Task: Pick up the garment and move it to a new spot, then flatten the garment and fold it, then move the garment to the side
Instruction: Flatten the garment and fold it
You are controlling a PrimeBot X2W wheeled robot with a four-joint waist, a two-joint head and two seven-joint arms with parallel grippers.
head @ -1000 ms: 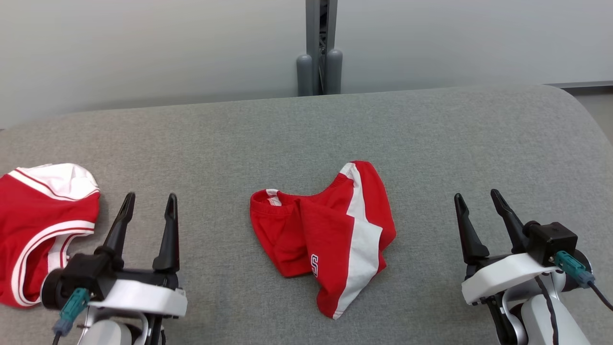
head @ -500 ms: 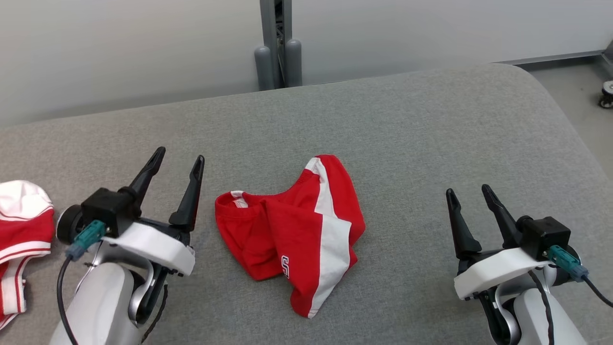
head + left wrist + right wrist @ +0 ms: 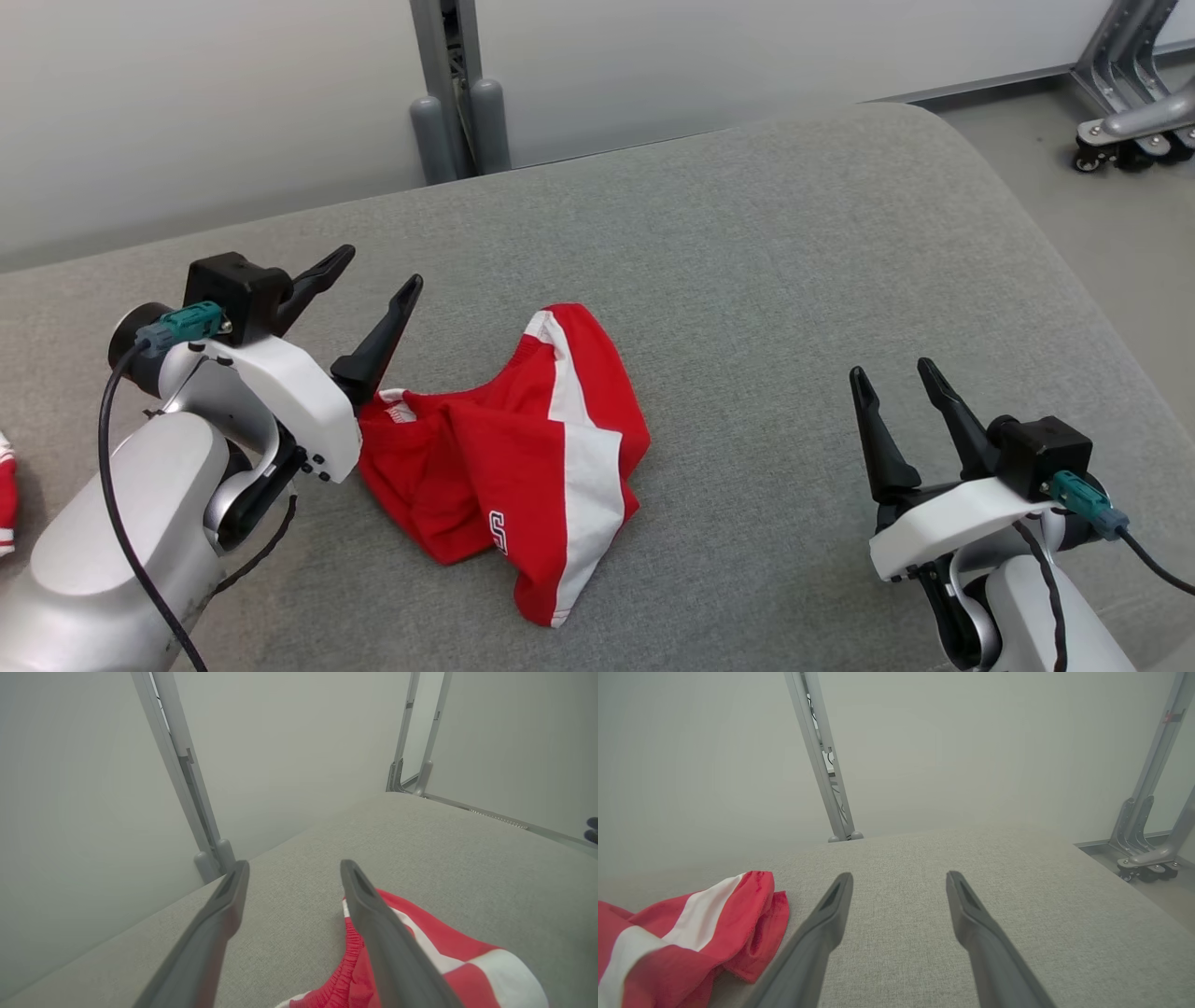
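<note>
The red shorts point(image 3: 509, 467) lie crumpled in a loose heap on the grey padded worktop point(image 3: 794, 280), with nothing holding them. One leg is thrown over the other, so the white side stripe point(image 3: 590, 471) runs kinked down the top layer. The elastic waistband point(image 3: 401, 403) bunches at the heap's left end. That is how dropped cloth settles, and I judge that the first step, the pick-up, has not yet begun.

The left tool point(image 3: 383, 264) is just beside the shorts at their waistband end, jaws spread wide and empty, fingers pointing away over the worktop. In the left wrist view one finger crosses in front of the waistband edge while the other is over bare worktop. Whether it touches the cloth I cannot tell, though it looks raised. That stance suits a reach for the waistband, probably the firmest hem to pinch.

The right tool point(image 3: 890, 367) is well apart from the shorts on their right, also wide open and empty over bare worktop, likely kept clear until the flattening needs it.

Beyond the shorts, past the worktop's far edge, a grey post point(image 3: 448, 93) stands against a pale wall.
</note>
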